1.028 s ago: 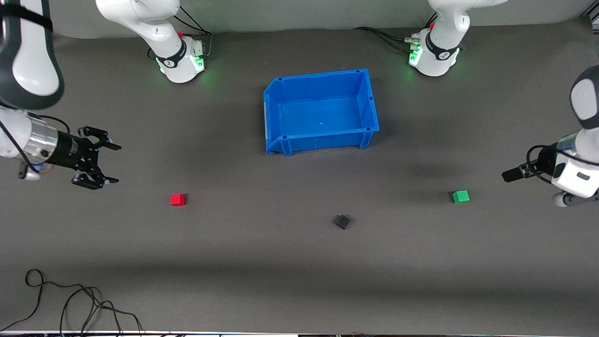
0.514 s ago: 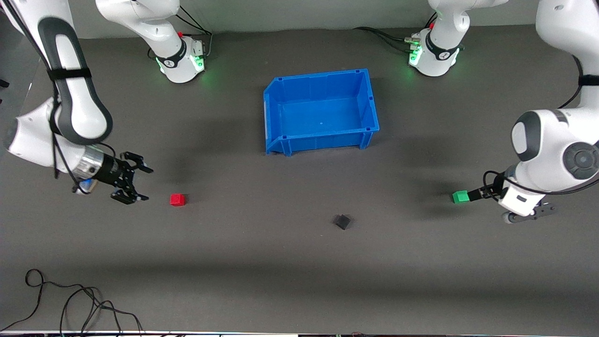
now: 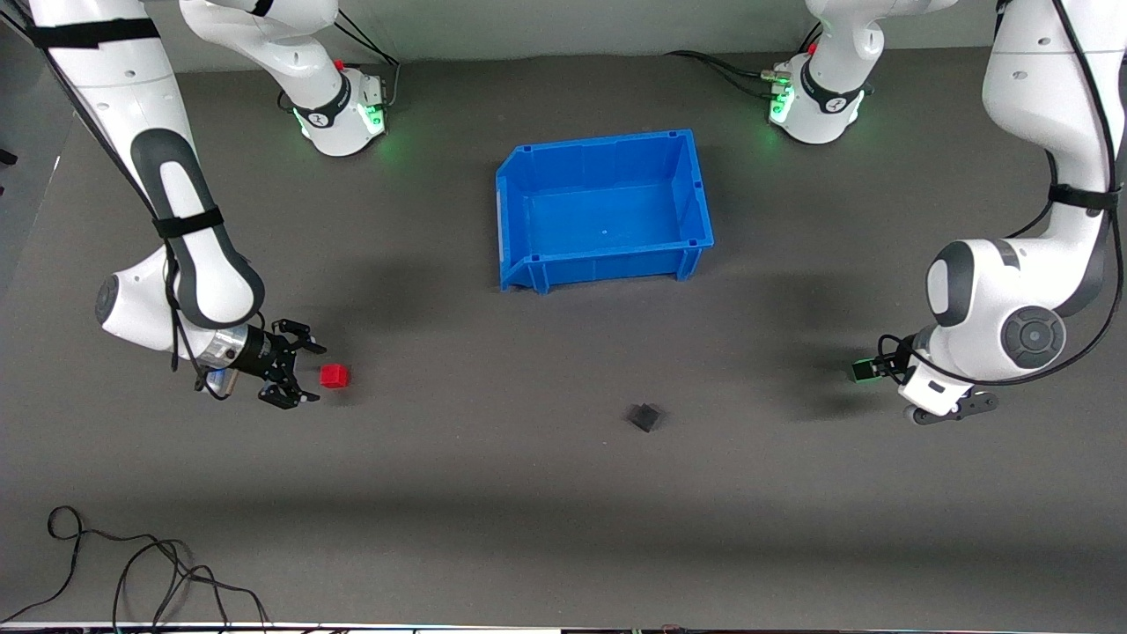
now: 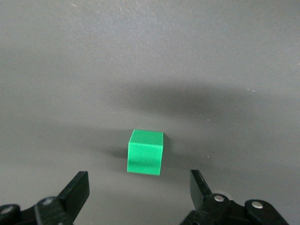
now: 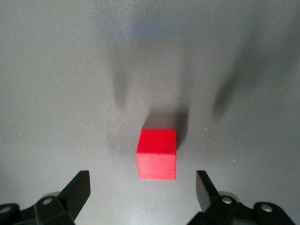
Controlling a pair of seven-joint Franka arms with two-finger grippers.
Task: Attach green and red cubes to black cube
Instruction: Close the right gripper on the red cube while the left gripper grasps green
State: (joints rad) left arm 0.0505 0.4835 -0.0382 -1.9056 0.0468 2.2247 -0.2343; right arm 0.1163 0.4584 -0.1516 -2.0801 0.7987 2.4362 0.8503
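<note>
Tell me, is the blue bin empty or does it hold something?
Empty: the blue bin shows only its bare blue floor in the front view; no cube lies in it.

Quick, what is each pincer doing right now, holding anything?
Left pincer: open, holding nothing, lined up with the green cube on the mat.
Right pincer: open, holding nothing, lined up with the red cube.

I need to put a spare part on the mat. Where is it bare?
Bare mat lies between the black cube and the coiled cable, and between the blue bin and the cubes. It is crowded at the red cube and green cube, where open end effectors close in.
</note>
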